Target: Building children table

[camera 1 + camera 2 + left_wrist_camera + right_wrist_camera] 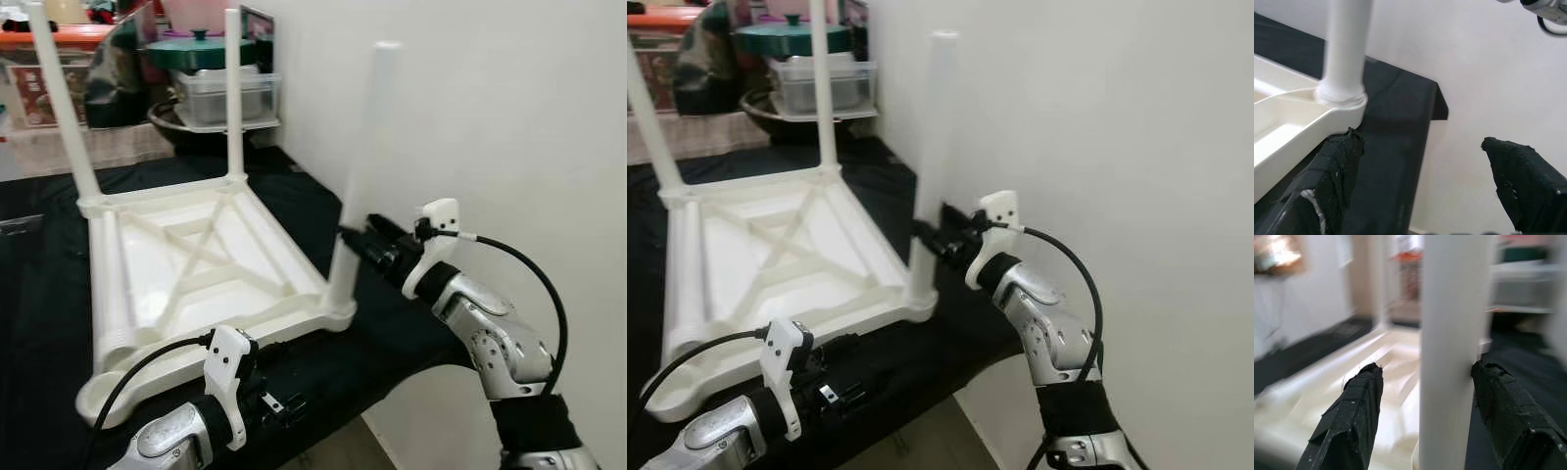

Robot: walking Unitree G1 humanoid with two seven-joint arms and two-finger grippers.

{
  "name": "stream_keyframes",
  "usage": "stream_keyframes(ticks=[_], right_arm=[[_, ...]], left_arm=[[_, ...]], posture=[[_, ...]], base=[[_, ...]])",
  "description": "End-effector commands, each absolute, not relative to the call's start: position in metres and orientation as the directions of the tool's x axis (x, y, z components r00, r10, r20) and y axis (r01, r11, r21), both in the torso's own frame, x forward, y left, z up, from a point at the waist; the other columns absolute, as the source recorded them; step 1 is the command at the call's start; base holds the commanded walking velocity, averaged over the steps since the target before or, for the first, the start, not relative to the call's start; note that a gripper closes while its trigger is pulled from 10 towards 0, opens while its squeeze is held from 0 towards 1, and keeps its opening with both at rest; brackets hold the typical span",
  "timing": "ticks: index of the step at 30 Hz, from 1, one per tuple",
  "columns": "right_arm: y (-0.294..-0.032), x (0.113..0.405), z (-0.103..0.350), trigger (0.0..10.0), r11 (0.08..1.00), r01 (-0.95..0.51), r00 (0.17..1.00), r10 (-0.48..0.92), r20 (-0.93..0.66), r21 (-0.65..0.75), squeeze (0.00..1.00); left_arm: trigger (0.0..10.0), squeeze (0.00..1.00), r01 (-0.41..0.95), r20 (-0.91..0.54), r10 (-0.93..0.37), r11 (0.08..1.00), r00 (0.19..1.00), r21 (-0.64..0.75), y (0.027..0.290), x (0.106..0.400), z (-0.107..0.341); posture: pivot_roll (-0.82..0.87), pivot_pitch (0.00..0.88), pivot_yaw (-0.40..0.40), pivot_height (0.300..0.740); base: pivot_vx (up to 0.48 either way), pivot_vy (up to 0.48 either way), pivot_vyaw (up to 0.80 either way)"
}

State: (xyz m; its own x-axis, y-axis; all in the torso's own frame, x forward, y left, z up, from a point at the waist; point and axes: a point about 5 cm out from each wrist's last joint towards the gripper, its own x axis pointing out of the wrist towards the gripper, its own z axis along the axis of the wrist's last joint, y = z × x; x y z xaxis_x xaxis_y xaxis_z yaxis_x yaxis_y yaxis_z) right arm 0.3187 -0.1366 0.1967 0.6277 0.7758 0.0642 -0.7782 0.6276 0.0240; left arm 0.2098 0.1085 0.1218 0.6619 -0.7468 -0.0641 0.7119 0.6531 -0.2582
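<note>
Your right hand [345, 238] sat at the centre right of the head view, its two black fingers [1354, 416] spread on either side of a white leg [361, 166]. One finger touched the leg; the other stood apart, so the hand was open around the leg rather than clamped on it. Your left hand [1420, 181] sat at the bottom centre of the head view, just beside the near corner of the top [196, 264], fingers wide apart and holding nothing.

The child's table lay upside down on the black cloth [39, 294] over the table, filling the left half of the frame, with three legs standing up from its corners. The near left corner socket [98, 392] looked empty.

The piece is probably light, hollow moulded plastic: stiff, smooth and glossy, so likely slippery under padded fingers. The legs are round tubes and the underside is ribbed with a cross brace. You would do best to grip a leg low, near its collar [1342, 95], where it flexes least.
</note>
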Motion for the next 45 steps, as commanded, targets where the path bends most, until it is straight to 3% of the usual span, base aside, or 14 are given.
stream_keyframes(ticks=[1, 9, 15, 16, 17, 19, 23, 27, 31, 34, 38, 39, 40, 45], right_arm=[[-0.125, 0.319, 0.190, 10.0, 0.541, -0.841, 0.541, 0.841, 0.024, -0.008, 0.00], [-0.109, 0.352, 0.175, 10.0, 0.582, -0.812, 0.584, 0.809, -0.070, -0.041, 0.00], [-0.110, 0.357, 0.179, 10.0, 0.577, -0.816, 0.578, 0.812, -0.087, -0.036, 0.00], [-0.114, 0.353, 0.182, 10.0, 0.551, -0.834, 0.550, 0.831, -0.084, -0.015, 0.21], [-0.118, 0.349, 0.184, 10.0, 0.526, -0.850, 0.524, 0.848, -0.077, 0.005, 0.93], [-0.121, 0.342, 0.184, 10.0, 0.488, -0.873, 0.484, 0.871, -0.077, 0.027, 1.00], [-0.126, 0.332, 0.181, 10.0, 0.437, -0.898, 0.433, 0.897, -0.086, 0.042, 1.00], [-0.141, 0.309, 0.166, 10.0, 0.280, -0.959, 0.269, 0.948, -0.170, 0.043, 1.00], [-0.156, 0.310, 0.146, 10.0, 0.303, -0.953, 0.284, 0.910, -0.302, 0.015, 1.00], [-0.169, 0.342, 0.138, 10.0, 0.563, -0.823, 0.541, 0.740, -0.400, -0.073, 1.00], [-0.172, 0.353, 0.143, 10.0, 0.641, -0.762, 0.616, 0.677, -0.402, -0.090, 1.00], [-0.172, 0.355, 0.147, 10.0, 0.643, -0.759, 0.624, 0.672, -0.399, -0.104, 0.16], [-0.172, 0.358, 0.152, 10.0, 0.642, -0.756, 0.632, 0.669, -0.391, -0.124, 0.00], [-0.172, 0.367, 0.176, 10.0, 0.601, -0.781, 0.619, 0.715, -0.325, -0.167, 0.00]], left_arm=[[10.0, 0.00, 0.720, -0.065, -0.755, 0.645, 0.653, -0.258, 0.107, 0.211, 0.120], [10.0, 0.00, 0.707, -0.067, -0.740, 0.663, 0.670, -0.246, 0.107, 0.210, 0.121], [10.0, 0.00, 0.699, -0.070, -0.731, 0.672, 0.679, -0.245, 0.107, 0.209, 0.121], [10.0, 0.00, 0.696, -0.069, -0.729, 0.674, 0.681, -0.247, 0.107, 0.208, 0.121], [10.0, 0.00, 0.696, -0.068, -0.729, 0.674, 0.681, -0.250, 0.107, 0.207, 0.121], [10.0, 0.00, 0.697, -0.067, -0.731, 0.671, 0.679, -0.253, 0.106, 0.207, 0.121], [10.0, 0.00, 0.702, -0.066, -0.737, 0.665, 0.673, -0.256, 0.106, 0.207, 0.121], [10.0, 0.00, 0.711, -0.065, -0.746, 0.654, 0.662, -0.257, 0.104, 0.207, 0.120], [10.0, 0.00, 0.712, -0.063, -0.748, 0.651, 0.661, -0.262, 0.104, 0.207, 0.120], [10.0, 0.00, 0.712, -0.059, -0.748, 0.650, 0.661, -0.265, 0.102, 0.208, 0.120], [10.0, 0.00, 0.712, -0.057, -0.748, 0.650, 0.662, -0.266, 0.101, 0.209, 0.120], [10.0, 0.00, 0.710, -0.056, -0.746, 0.652, 0.664, -0.266, 0.101, 0.209, 0.120], [10.0, 0.00, 0.708, -0.057, -0.743, 0.655, 0.667, -0.264, 0.102, 0.209, 0.120], [10.0, 0.00, 0.704, -0.058, -0.739, 0.661, 0.672, -0.260, 0.103, 0.210, 0.120]], posture=[[0.00, 0.000, -0.101, 0.740], [0.03, 0.000, -0.131, 0.740], [0.04, 0.000, -0.143, 0.740], [0.04, 0.000, -0.141, 0.740], [0.03, 0.000, -0.137, 0.740], [0.03, 0.000, -0.135, 0.740], [0.02, 0.000, -0.128, 0.740], [0.00, 0.000, -0.119, 0.740], [0.00, 0.000, -0.119, 0.740], [0.00, 0.000, -0.123, 0.740], [0.00, 0.000, -0.128, 0.740], [0.01, 0.000, -0.130, 0.740], [0.01, 0.000, -0.133, 0.740], [0.02, 0.000, -0.138, 0.740]], base=[[0.000, 0.000, 0.00], [0.000, 0.000, 0.00], [0.000, 0.000, 0.00], [0.000, 0.000, 0.00], [0.000, 0.000, 0.00], [0.000, 0.000, 0.00], [0.000, 0.000, 0.00], [0.000, 0.000, 0.00], [0.000, 0.000, 0.00], [0.000, 0.000, 0.00], [0.000, 0.000, 0.00], [0.000, 0.000, 0.00], [0.000, 0.000, 0.00], [0.000, 0.000, 0.00]])
